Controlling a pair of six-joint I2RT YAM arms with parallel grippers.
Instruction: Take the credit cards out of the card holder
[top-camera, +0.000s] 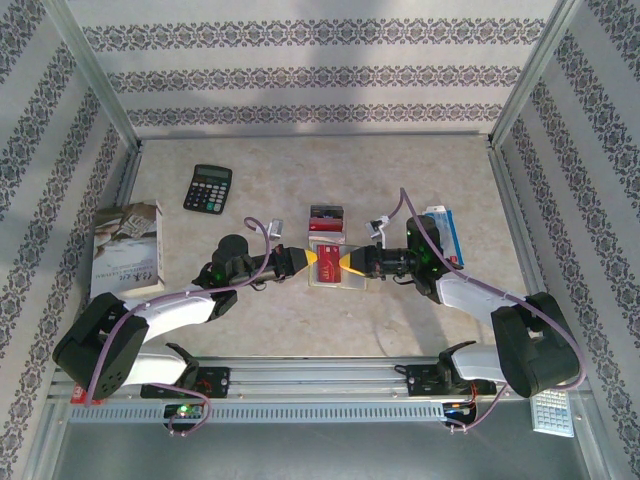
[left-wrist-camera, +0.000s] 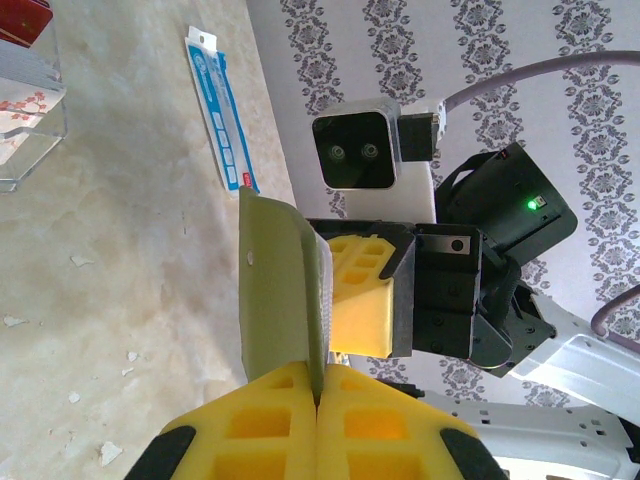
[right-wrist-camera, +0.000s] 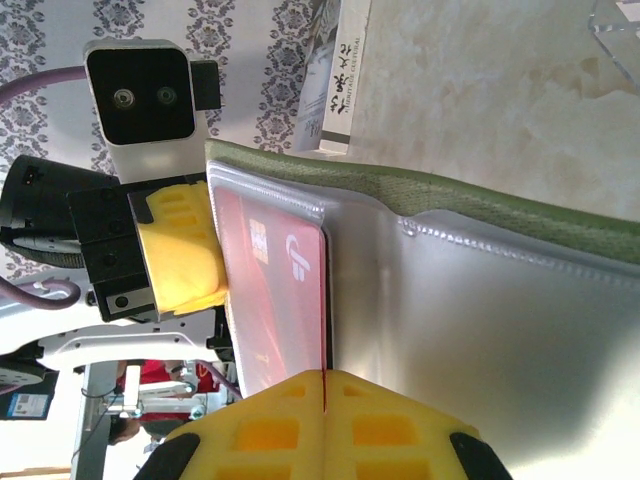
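We hold the card holder (right-wrist-camera: 480, 330) open over the middle of the table (top-camera: 420, 180). The left gripper (left-wrist-camera: 318, 385) is pinched tight on 1 olive edge, and the right gripper (right-wrist-camera: 325, 385) is clamped at the pocket mouth. The red card (right-wrist-camera: 272, 300) inside looks light, stiff and slick, and the pocket looks soft and floppy. We judge the card's exposed edge the best hold.

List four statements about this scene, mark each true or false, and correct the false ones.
1. The left gripper and the right gripper are both shut on the card holder. True.
2. The red card lies loose on the table. False: it sits inside the card holder.
3. The calculator lies on the side of the left arm. True.
4. The blue-and-white packet lies beside the calculator. False: it lies by the right arm.
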